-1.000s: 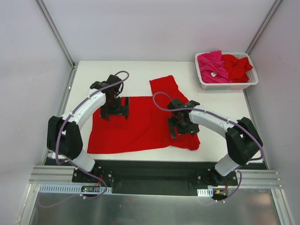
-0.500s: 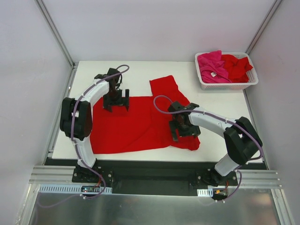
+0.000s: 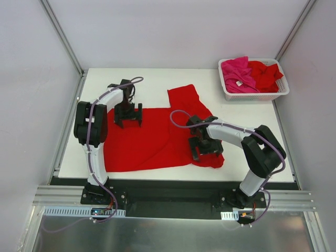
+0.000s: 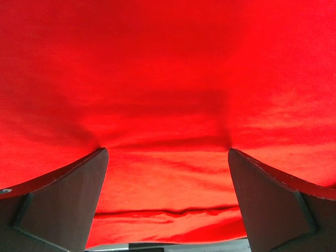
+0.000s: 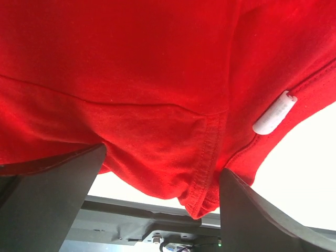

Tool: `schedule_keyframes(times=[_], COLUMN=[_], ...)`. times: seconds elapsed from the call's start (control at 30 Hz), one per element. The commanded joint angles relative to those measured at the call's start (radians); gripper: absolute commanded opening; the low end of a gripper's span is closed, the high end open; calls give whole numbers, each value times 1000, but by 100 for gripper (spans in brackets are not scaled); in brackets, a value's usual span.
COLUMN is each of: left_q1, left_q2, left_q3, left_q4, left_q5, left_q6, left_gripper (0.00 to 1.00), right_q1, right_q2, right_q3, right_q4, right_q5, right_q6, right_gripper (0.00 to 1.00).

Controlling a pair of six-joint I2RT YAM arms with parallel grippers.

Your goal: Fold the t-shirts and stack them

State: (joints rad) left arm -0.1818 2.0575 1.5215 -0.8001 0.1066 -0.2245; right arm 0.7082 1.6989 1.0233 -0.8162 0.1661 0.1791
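A bright red t-shirt (image 3: 152, 137) lies spread on the white table, one sleeve pointing to the far side. My left gripper (image 3: 128, 116) stands open at the shirt's far left edge, its fingertips (image 4: 97, 157) pressing down on the cloth (image 4: 168, 94). My right gripper (image 3: 206, 149) is open over the shirt's near right corner, where a stitched hem (image 5: 207, 157) and a small white label (image 5: 274, 113) lie between and beside its fingers (image 5: 58, 199). Neither gripper has closed on the cloth. More t-shirts, one magenta-pink (image 3: 237, 73) and one red (image 3: 265, 74), lie crumpled in the basket.
The white slotted basket (image 3: 252, 96) stands at the table's far right corner. White walls with metal posts close in the table on three sides. The arms' bases and a metal rail (image 3: 173, 198) run along the near edge.
The left arm has folded in, its elbow swinging away from the left edge, while its gripper stayed at the shirt's far edge. The right gripper has slid a little towards the near edge.
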Motion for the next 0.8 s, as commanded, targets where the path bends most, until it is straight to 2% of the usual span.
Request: schedule_keyframes(times=[0.0,0.33,0.5,0.6,0.67,0.77], left_q1=[42,48,48,48,48,56], left_q2=[-5,12,-20,-133,-278,-456], left_q3=[55,94,98,77,30,-61], left_q4=[-30,-33,-47,-80,-86,-119], left_q5=[-21,-18,-28,-60,-73,-84], left_q6=[14,11,5,-28,-61,-97], left_gripper=[99,99,99,99,99,99], right_q1=[-6,-21,-19,-1,26,51], right_q2=[36,56,-34,-146,-192,-214], right_q3=[27,84,126,219,250,273], right_q4=[-75,-218,-268,-284,-226,-138], right_q5=[47,131,136,83,21,-153], right_q6=[-18,-69,-69,-81,-108,-145], right_gripper=[96,96,96,96,96,96])
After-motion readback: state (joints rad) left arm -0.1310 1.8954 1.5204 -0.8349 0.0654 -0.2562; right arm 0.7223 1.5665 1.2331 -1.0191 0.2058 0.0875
